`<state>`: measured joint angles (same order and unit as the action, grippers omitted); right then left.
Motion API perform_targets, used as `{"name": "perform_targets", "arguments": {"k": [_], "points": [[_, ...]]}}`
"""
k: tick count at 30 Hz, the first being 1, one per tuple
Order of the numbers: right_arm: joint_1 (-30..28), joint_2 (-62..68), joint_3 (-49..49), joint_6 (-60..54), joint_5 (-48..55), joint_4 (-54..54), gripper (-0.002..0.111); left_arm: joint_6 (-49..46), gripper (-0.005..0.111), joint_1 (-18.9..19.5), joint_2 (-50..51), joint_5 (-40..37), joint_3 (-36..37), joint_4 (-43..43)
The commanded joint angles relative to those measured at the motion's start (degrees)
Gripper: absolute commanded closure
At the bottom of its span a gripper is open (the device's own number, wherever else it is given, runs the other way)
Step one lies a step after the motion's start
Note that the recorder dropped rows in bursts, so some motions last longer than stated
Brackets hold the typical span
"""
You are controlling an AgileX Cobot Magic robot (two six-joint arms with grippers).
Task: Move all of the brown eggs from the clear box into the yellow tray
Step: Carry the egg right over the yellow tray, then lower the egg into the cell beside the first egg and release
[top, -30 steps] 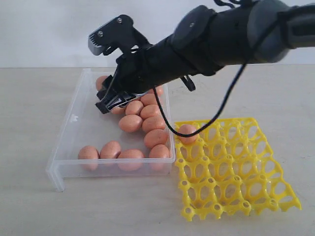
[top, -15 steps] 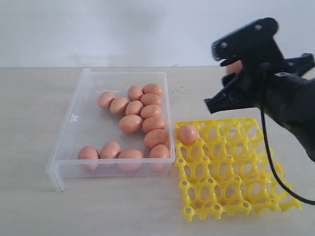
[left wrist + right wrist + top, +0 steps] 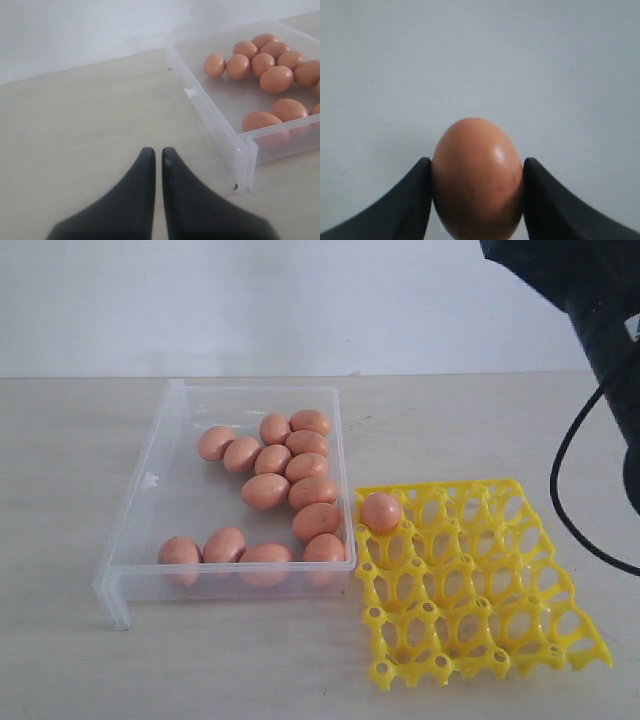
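Note:
Several brown eggs [image 3: 287, 477] lie in the clear box [image 3: 150, 480], grouped at its right side and front wall. One brown egg [image 3: 381, 512] sits in the far-left corner cell of the yellow tray [image 3: 470, 580]. My right gripper [image 3: 477, 172] is shut on a brown egg [image 3: 477, 179], held against a plain grey wall. Only the right arm [image 3: 590, 290] shows at the exterior view's top right; its jaws are out of that frame. My left gripper [image 3: 158, 152] is shut and empty over bare table, left of the clear box [image 3: 220, 125] and its brown eggs [image 3: 260, 70].
The beige table [image 3: 250, 660] runs to a pale wall behind. A black cable [image 3: 570, 500] hangs from the right arm above the tray's right edge.
The right arm has lifted out of the box with an egg and swung right and up, leaving the exterior view except for its upper part. The left gripper is seen only now.

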<state>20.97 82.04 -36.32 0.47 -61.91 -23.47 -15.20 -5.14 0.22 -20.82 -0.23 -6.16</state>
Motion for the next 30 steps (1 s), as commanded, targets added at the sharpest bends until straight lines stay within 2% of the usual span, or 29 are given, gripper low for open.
{"name": "perform_targets", "arguments": {"k": [1,3,7,9,15,30], "points": [[-5.82,1.84,0.25,20.71,21.04,33.07,0.109,0.61,0.103,0.21,-0.22,0.22,0.23,-0.01],[-8.17,4.05,0.34,23.36,22.9,43.7,0.109,0.61,0.103,0.21,-0.22,0.22,0.23,-0.01],[-12.47,10.36,0.72,24.33,23.14,53.48,0.109,0.61,0.103,0.21,-0.22,0.22,0.23,-0.01],[-12.69,14.01,2.0,23.46,23.28,56.69,0.109,0.61,0.103,0.21,-0.22,0.22,0.23,-0.01],[-12.69,17.4,4.88,18.94,18.52,56.66,0.109,0.61,0.103,0.21,-0.22,0.22,0.23,-0.01],[-12.69,22.03,4.91,16.96,16.43,52.06,0.109,0.61,0.103,0.21,-0.22,0.22,0.23,-0.01]]}}
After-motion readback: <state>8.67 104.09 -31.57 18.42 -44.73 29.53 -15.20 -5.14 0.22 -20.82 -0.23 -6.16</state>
